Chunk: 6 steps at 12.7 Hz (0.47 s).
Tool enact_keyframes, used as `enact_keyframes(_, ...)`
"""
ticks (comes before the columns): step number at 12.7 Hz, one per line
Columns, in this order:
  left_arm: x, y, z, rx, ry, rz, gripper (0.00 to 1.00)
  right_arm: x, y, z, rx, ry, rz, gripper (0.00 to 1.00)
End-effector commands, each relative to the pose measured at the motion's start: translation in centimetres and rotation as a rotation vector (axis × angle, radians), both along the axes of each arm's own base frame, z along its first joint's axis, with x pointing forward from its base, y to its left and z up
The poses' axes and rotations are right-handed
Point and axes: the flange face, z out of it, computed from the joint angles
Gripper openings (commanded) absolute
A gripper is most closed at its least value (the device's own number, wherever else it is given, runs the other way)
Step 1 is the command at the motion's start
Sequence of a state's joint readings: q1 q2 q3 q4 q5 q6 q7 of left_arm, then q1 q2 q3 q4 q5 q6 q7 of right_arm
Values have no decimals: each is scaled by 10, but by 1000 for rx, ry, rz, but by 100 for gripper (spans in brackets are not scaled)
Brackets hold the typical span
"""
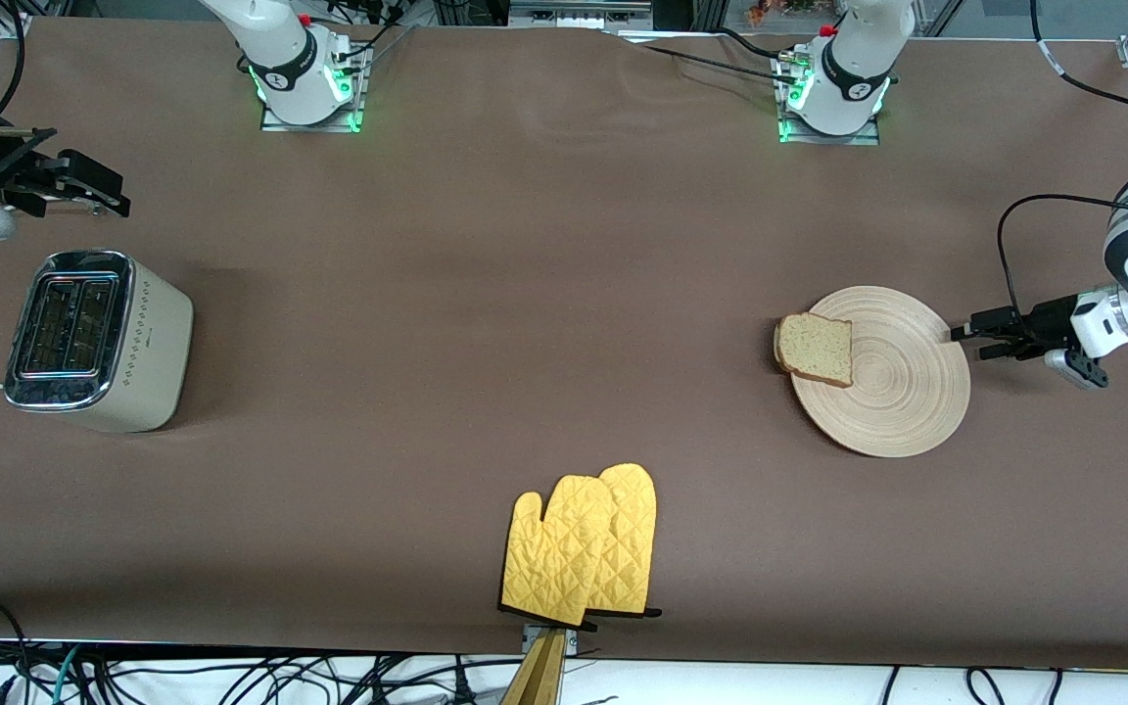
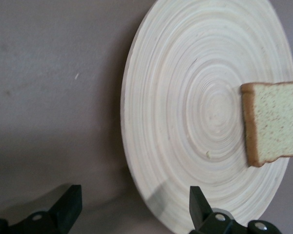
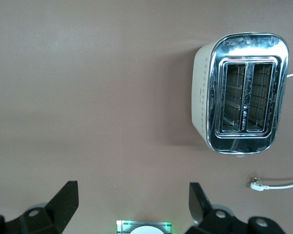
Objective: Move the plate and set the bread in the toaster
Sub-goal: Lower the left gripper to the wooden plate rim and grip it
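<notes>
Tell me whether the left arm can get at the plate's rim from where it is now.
Probably yes. The left gripper sits open right at the plate edge at that arm's end of the table, nothing between them. The bread lies on the plate's edge toward the toaster's end, clear of the fingers.

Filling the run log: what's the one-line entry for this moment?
left end effector: open, at round pale wooden plate rim | brown bread slice: on plate | right end effector: open, waiting

Brown cloth (image 1: 544, 294) covers the table; cables (image 1: 231, 681) trail along its edge.
</notes>
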State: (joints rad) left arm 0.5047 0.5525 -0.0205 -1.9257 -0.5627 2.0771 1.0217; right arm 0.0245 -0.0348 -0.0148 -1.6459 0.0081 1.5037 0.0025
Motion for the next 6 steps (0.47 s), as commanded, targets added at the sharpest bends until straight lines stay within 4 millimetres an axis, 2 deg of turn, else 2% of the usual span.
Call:
enact_keyframes(1,16,0,-7,-74,-21,6,95,-1,0,7,-5,0,5,100)
enact_keyframes(4,14,-7,-27,-134,-5,54,94,-1,0,6,-5,1,5,100)
enact_keyframes(6,15,-11,-32,-161,-1,85,91,0,0,6,-5,3,5,100)
